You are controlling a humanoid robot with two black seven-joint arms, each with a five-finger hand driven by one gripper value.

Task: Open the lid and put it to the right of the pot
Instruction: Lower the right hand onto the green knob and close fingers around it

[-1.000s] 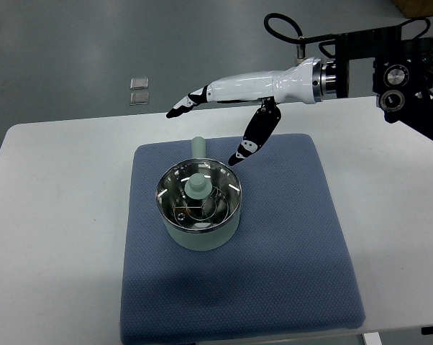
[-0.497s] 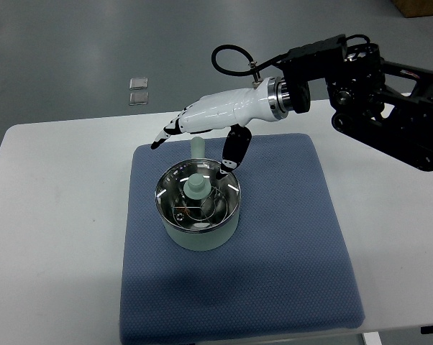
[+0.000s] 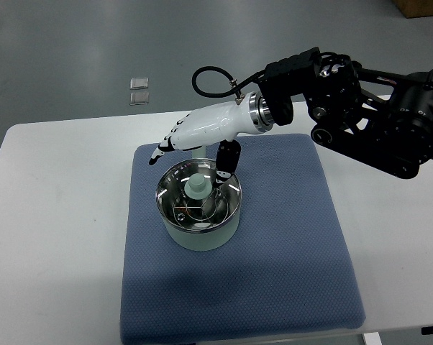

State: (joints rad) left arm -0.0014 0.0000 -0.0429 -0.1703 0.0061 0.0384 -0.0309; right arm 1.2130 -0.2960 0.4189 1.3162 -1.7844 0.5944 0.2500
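Right hand (image 3: pixel 202 133): glossy white shell, black and white finger segments with black tips (thumb likewise black). Silver wrist ring; black looped cable at 12 o'clock. Forearm: black machined housings, exposed joints.
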